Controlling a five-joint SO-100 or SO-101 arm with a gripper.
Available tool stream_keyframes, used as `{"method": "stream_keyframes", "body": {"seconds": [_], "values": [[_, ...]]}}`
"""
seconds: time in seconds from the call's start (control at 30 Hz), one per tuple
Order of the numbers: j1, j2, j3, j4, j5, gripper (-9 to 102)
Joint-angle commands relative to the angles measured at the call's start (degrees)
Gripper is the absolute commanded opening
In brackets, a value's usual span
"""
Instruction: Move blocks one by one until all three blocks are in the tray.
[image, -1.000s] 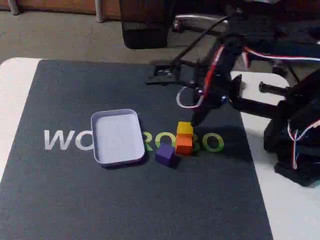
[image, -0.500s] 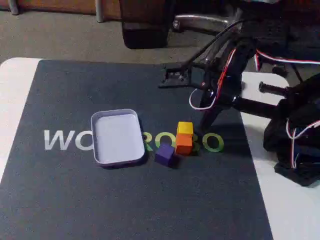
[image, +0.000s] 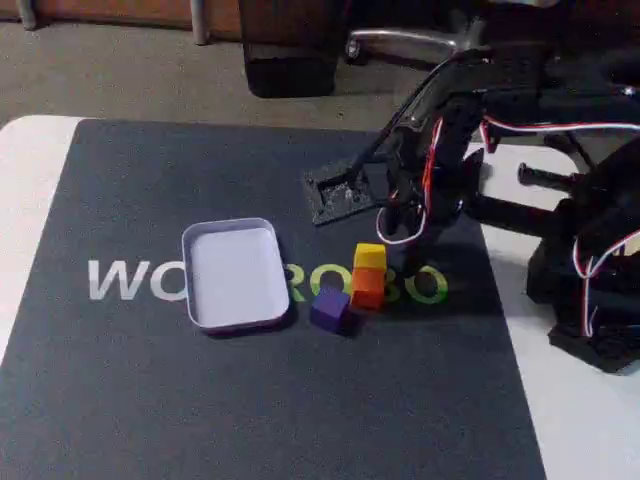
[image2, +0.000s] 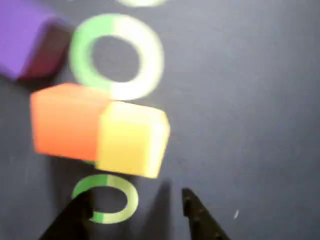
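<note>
Since a moment ago the arm has swung back toward the blocks, its gripper (image2: 137, 210) spread open and empty just beside the yellow block (image: 370, 256), which touches the orange block (image: 368, 287), purple block (image: 330, 307) near the tray (image: 262, 318).

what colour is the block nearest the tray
Purple block, clearest in the fixed view, beside the tray.

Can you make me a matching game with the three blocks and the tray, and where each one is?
Things:
1. yellow block
2. orange block
3. purple block
4. tray

Places, in the fixed view:
A. farthest left on the mat, nothing in it
B. between the tray and the orange block
C. touching the yellow block, nearer the camera
D. closest to the tool

Pairs: 1-D, 2-C, 3-B, 4-A
</note>
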Motion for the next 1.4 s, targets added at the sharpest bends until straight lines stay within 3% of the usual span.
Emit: {"method": "stream_keyframes", "body": {"seconds": [0.0, 0.3, 0.47, 0.73, 1.1, 1.37], "values": [[-1.23, -1.41, -4.22, -0.35, -2.9, 21], [-4.83, -12.57, -15.64, -0.35, -14.85, 21], [-5.36, -19.51, -22.5, 0.18, -16.08, 21], [-1.76, -19.25, -23.03, 2.9, -25.05, 19], [1.58, -17.23, -22.24, 4.92, -27.77, 17], [1.67, -18.72, -22.15, 4.92, -28.74, 0]]}}
